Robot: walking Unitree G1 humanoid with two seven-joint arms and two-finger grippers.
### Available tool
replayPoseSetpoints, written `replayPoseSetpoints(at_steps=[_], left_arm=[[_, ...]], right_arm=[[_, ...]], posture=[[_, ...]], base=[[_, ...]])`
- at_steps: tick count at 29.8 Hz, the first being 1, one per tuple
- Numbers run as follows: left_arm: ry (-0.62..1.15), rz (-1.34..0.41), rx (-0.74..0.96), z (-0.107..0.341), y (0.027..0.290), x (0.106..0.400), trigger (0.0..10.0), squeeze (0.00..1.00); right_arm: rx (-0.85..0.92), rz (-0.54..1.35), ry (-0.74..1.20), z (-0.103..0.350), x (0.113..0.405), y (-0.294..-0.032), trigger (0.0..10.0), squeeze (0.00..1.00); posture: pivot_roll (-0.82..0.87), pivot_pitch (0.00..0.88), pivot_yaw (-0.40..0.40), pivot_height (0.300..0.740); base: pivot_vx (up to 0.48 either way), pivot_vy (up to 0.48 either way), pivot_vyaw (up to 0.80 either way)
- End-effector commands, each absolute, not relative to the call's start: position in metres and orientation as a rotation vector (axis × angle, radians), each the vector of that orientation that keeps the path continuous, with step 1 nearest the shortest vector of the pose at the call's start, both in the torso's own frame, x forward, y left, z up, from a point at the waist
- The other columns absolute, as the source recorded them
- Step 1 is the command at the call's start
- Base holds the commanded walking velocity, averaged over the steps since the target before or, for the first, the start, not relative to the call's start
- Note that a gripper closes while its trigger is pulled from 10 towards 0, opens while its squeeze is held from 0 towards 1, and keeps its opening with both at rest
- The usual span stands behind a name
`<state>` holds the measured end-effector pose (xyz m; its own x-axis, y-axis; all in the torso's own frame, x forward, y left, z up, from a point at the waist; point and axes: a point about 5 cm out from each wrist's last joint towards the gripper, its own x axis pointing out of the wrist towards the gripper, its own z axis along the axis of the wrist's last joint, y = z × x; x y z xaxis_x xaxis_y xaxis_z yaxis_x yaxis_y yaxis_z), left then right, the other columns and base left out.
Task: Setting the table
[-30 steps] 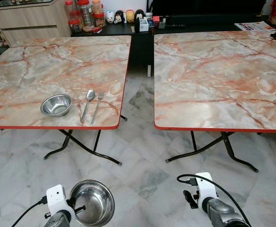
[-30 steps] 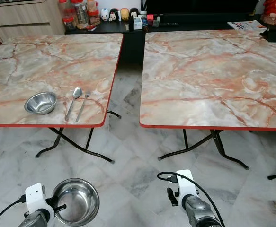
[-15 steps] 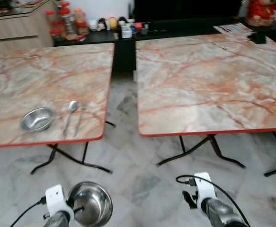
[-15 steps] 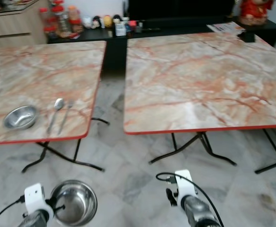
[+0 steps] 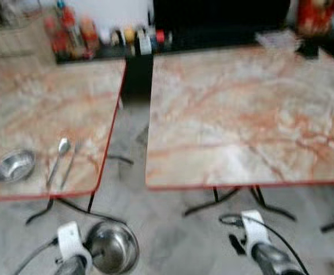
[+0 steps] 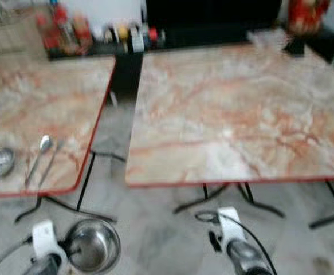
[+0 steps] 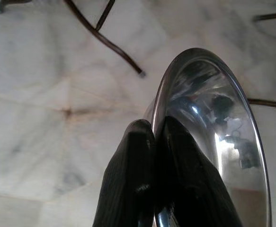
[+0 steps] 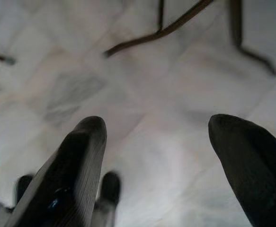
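A steel bowl (image 5: pixel 114 247) was held low over the marble floor (image 5: pixel 172 240) by the left gripper (image 7: pixel 153 137), in front of the two marble-topped tables. In the left wrist view the two black fingers (image 7: pixel 133 179) were seen pressed together on the bowl's rim, one on the outside wall and the other inside, so that the rim was pinched between the jaws and the bowl stood out beyond the fingertips, tilted on edge. The right gripper (image 8: pixel 156 127) was carried empty above the floor, its fingers (image 8: pixel 76 161) spread wide apart with nothing between them.

On the left table (image 5: pixel 35 109), near its front edge, a second steel bowl (image 5: pixel 13 165) was set, with a spoon (image 5: pixel 58 157) just beside it and a fork (image 5: pixel 70 163) next to the spoon. The right table (image 5: pixel 241 114) was seen across a gap. Jars and small figures (image 5: pixel 98 34) were ranged on a dark sideboard behind, blurred.
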<state>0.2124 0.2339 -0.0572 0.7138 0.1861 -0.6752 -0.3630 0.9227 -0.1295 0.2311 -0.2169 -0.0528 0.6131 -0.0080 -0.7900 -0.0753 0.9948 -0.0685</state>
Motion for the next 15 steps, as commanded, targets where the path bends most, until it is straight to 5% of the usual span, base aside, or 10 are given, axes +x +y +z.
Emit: replayPoseSetpoints(at_steps=[1, 15], left_arm=[[0.720, 0.323, -0.228, -0.0554, 0.2449, 0.2105, 10.0, 0.00], [0.707, 0.301, -0.239, -0.0542, 0.2384, 0.2153, 10.0, 0.00]], right_arm=[[-0.085, 0.067, 0.900, -0.0525, 0.2353, -0.2049, 10.0, 0.00], [-0.096, 0.070, 0.908, -0.0521, 0.2361, -0.2051, 10.0, 0.00]], posture=[[-0.05, 0.038, 0.051, 0.740], [-0.06, 0.033, 0.050, 0.740]], base=[[0.255, -0.382, 0.00], [0.036, -0.465, 0.00]])
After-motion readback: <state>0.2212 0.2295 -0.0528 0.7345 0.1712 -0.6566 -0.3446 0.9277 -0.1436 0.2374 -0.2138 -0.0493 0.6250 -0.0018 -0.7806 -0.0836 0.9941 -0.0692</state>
